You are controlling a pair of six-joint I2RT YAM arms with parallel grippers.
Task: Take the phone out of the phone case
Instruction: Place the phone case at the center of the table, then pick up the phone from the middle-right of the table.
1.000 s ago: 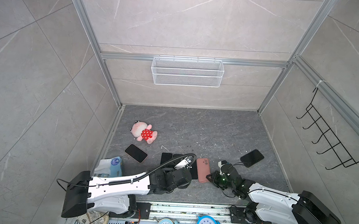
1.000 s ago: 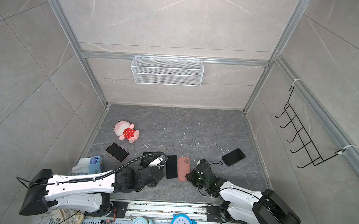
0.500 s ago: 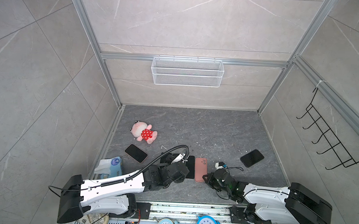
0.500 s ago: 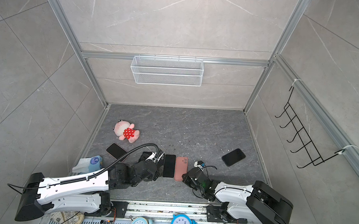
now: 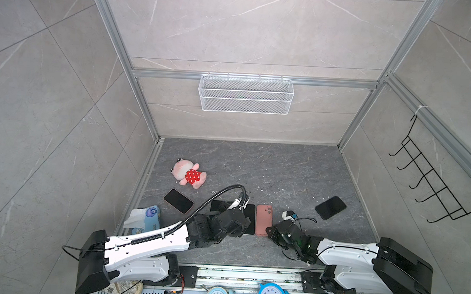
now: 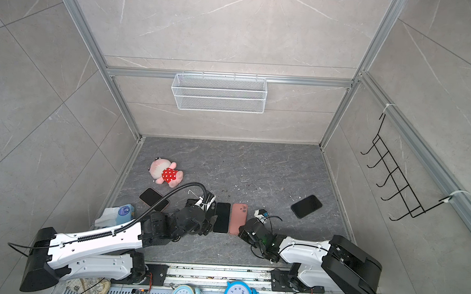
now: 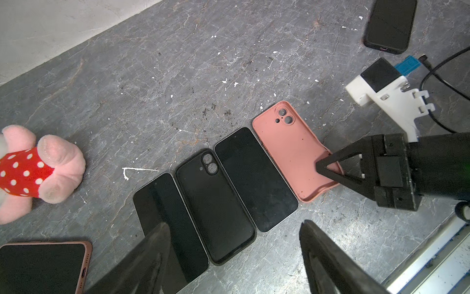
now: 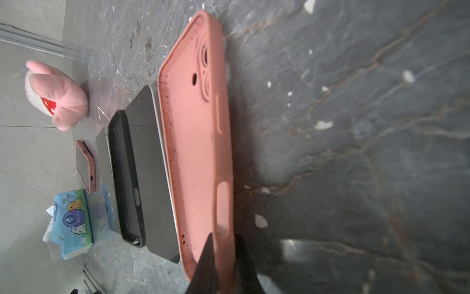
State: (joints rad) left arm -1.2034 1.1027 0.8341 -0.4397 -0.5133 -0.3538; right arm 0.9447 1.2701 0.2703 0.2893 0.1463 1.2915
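left wrist view gives us the clearest reading. the pink silicone phone case (image 7: 290, 147) lies open side up on the dark grey marbled bench (image 7: 178, 63). we see its bare inner floor and both camera holes, so nothing sits in it. the slim bare phone with a black screen (image 7: 254, 178) lies flat just beside it, long edge along long edge. in the right wrist view the two seem to touch, though we cannot be sure. we judge the main step, getting the phone out, as done for this pair.

the right end effector (image 7: 328, 169) is pinching the case's side wall at its near corner, one finger inside the rim and one outside. that corner looks a little buckled. the left end effector (image 7: 233, 224) hangs over the row of things with its fingers spread wide, holding nothing.

what is left, as we read it, is small: let go of the case and draw both arms clear.

an empty black phone case (image 7: 216, 206) and a second bare phone (image 7: 162, 219) lie in the same row, which suggests another finished pair. a phone in a pink-rimmed case (image 7: 43, 264) and a phone in a black case (image 7: 389, 25) lie apart from the row, both cased. whether those two belong to this task we cannot tell.
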